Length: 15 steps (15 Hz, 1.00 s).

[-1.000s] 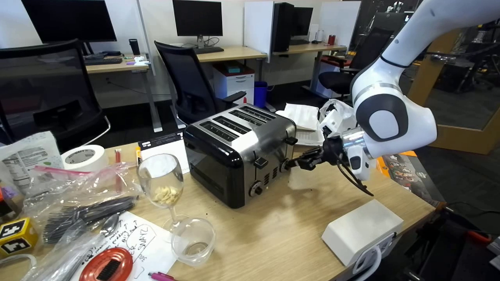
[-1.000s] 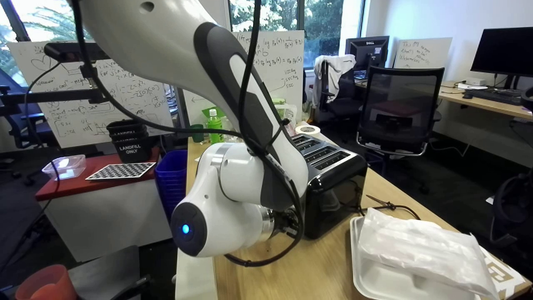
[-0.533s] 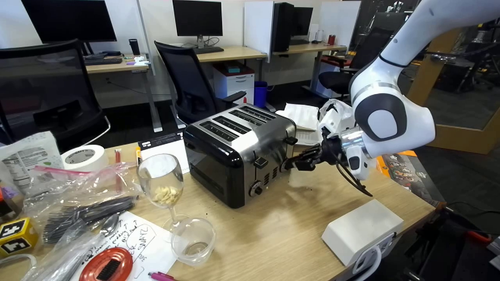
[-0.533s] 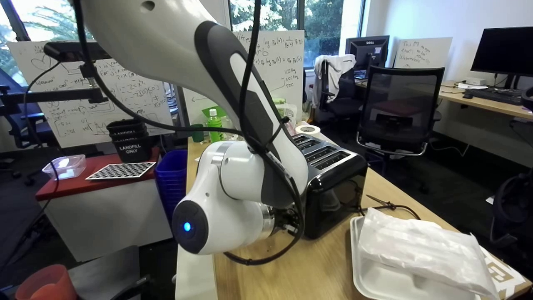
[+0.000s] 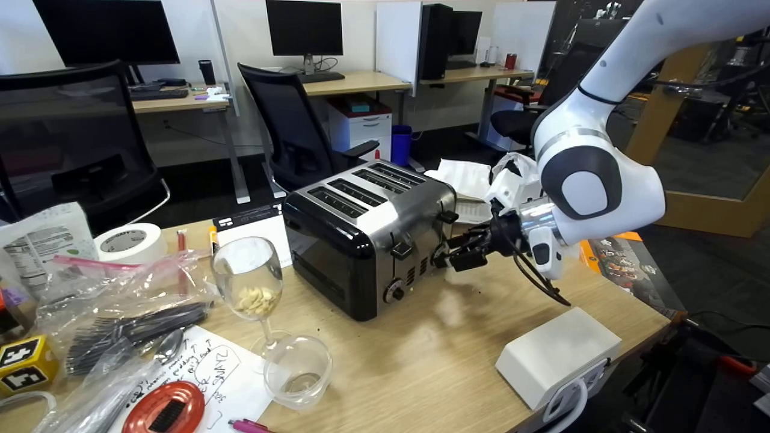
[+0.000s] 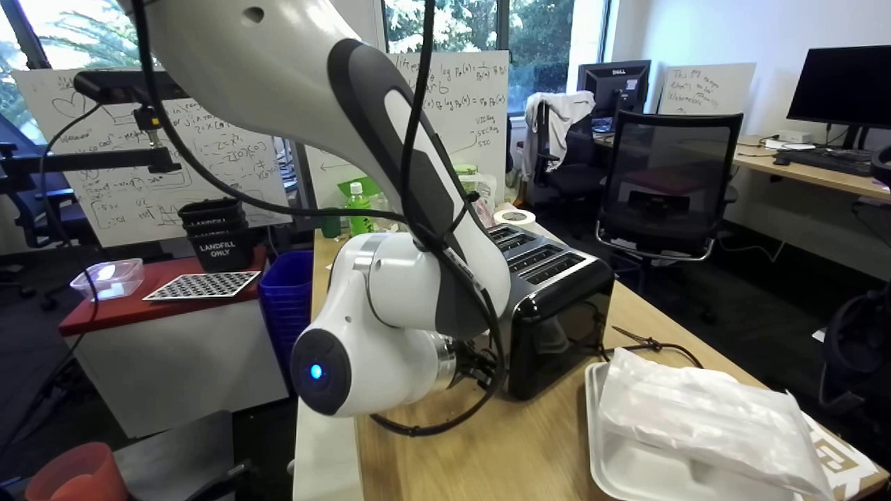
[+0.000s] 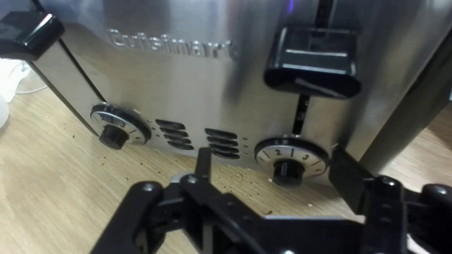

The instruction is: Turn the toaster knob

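On the table (image 5: pixel 421 361), the toaster (image 5: pixel 331 267) is resting; before one knob (image 7: pixel 289 173), the gripper (image 7: pixel 271 158) is standing with jaws wide, holding nothing. Nothing is showing whether the turn is already made; perhaps only withdrawing is remaining.

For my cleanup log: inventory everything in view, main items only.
table: one, tan, foreground
toaster: one, black and silver, on table
toaster knobs: two, black, on toaster
wine glass: one, clear, near toaster
cup: one, clear, beside wine glass
handwritten sheet: one, white, on table
tape roll: one, white, on table
cube: one, yellow, on table
box: one, white, table's edge
foam tray: one, white, on table
monitors: at least three, black, background
chairs: at least three, black, background
arm: one, white and grey, by toaster
tool: one, black, open, at toaster's front
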Available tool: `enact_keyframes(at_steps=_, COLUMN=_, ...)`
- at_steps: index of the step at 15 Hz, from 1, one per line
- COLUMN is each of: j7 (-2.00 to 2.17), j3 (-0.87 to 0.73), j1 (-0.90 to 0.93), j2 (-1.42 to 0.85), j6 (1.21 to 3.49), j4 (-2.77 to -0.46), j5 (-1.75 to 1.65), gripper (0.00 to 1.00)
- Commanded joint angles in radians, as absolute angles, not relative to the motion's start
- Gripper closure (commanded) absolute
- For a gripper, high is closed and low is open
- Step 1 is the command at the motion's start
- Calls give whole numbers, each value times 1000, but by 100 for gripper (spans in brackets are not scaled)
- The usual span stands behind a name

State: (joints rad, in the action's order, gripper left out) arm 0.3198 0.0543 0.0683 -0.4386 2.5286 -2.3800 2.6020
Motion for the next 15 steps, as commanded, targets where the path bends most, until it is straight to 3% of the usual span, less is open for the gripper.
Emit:
enact_keyframes(at_steps=1, j7=306, j3=50, j1=70, j2=-461, j6=2556, j4=-2344, j5=2602, gripper=0)
enact_keyframes(at_steps=3, j7=304, j3=49, j1=71, j2=-470, j6=2560, j4=-2337, j5=2602, gripper=0)
enact_keyframes(at_steps=4, j7=303, j3=49, j1=72, j2=-474, j6=2563, j4=-2335, j5=2602, gripper=5)
enact_keyframes(at_steps=6, j7=299, j3=46, j1=72, j2=-477, j6=2570, j4=-2332, j5=2602, gripper=29)
enact_keyframes(at_steps=7, j7=299, j3=46, j1=72, j2=-478, j6=2574, j4=-2331, j5=2602, gripper=32)
enact_keyframes(at_steps=15, j7=344, j3=-102, j1=233, j2=-476, j6=2562, j4=-2339, j5=2603, gripper=88)
